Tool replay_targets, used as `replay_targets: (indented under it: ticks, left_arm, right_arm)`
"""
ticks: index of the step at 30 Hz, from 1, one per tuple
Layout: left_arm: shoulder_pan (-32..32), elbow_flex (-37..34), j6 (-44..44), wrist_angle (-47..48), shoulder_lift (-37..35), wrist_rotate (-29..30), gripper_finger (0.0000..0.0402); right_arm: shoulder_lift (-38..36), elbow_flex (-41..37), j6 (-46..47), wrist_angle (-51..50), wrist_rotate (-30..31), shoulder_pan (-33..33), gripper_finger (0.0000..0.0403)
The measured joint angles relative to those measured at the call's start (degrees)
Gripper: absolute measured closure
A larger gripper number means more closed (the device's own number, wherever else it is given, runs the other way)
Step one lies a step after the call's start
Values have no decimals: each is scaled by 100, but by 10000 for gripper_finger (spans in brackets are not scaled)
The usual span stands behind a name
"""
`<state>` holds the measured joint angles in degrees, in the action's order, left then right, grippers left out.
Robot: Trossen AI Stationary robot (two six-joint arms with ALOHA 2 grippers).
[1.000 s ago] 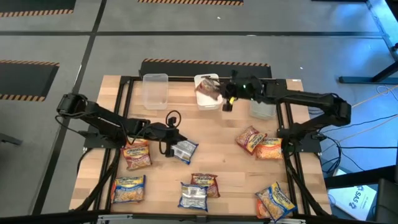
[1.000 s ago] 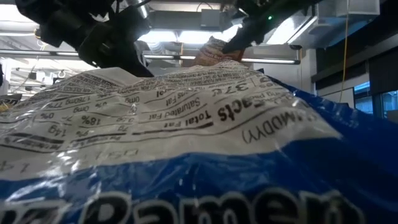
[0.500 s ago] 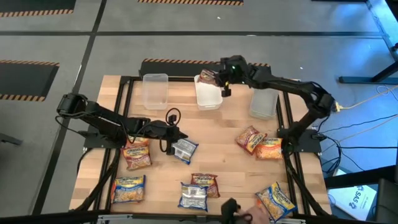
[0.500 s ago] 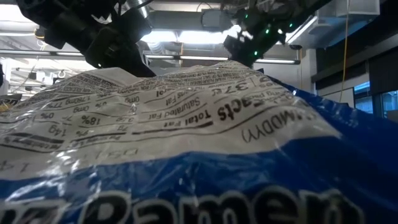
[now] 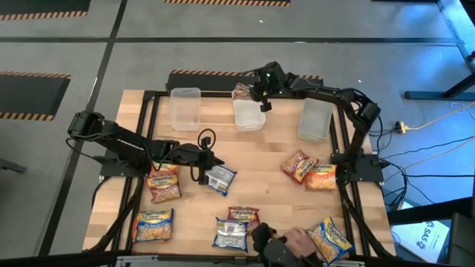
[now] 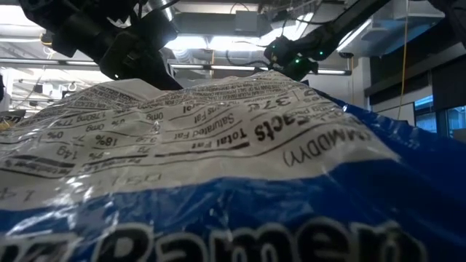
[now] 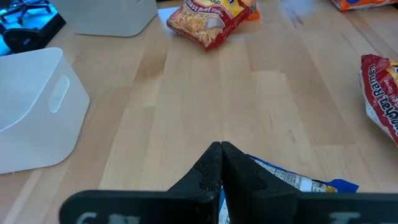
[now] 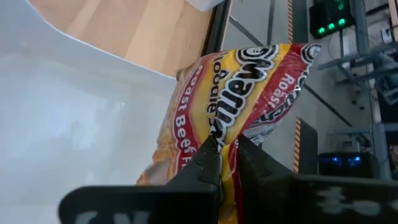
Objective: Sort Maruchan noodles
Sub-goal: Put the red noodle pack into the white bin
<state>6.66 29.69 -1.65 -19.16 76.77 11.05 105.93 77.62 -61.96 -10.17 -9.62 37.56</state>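
My right gripper is at the far edge of the table, shut on a red Maruchan noodles packet above the far rim of the middle white bin. My left gripper is shut and sits low at the left-middle of the table, right beside a blue-white packet lying flat on the wood. More packets lie flat on the table: red ones, orange-yellow ones, and a blue-white one. My right gripper pinches the red packet by an edge between its two fingers. The fingers slant down from the table's right side. The packet is lifted clear and hangs beside the bin's white wall. My left gripper: the blue-white packet passes under its shut fingers, and I cannot tell whether they touch it.
A clear bin stands at the far left and another bin at the far right. A person's bare hand reaches in over the near edge next to a packet. A blue-white packet fills the low view.
My right gripper has carried the red packet from over the middle bin toward the table's far edge and a little left, rolling as it went and staying shut. A person's bare hand has come in over the near edge. The left arm kept still.
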Motion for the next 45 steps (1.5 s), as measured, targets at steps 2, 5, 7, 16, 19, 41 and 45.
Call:
replay_targets:
  ticks: [2, 5, 7, 16, 19, 41, 45]
  left_arm:
    - [0, 0, 8, 0, 0, 0, 398]
    - [0, 0, 107, 0, 0, 0, 398]
    - [0, 0, 111, -3, 0, 0, 398]
    - [0, 4, 113, -129, 0, 1, 398]
    - [4, 4, 116, -129, 0, 0, 398]
    - [17, 4, 107, -162, 0, 0, 398]
    - [17, 4, 105, -162, 0, -43, 398]
  right_arm:
    - [80, 84, -50, -16, -29, 7, 395]
    - [143, 114, -230, -37, -19, 4, 395]
    - [188, 114, -307, -78, -63, 55, 394]
    - [308, 112, -305, -172, -52, 158, 394]
    - [308, 112, -298, -197, -50, 153, 394]
    - [642, 103, 10, -42, 112, 144, 393]
    - [644, 103, 58, -47, 119, 142, 376]
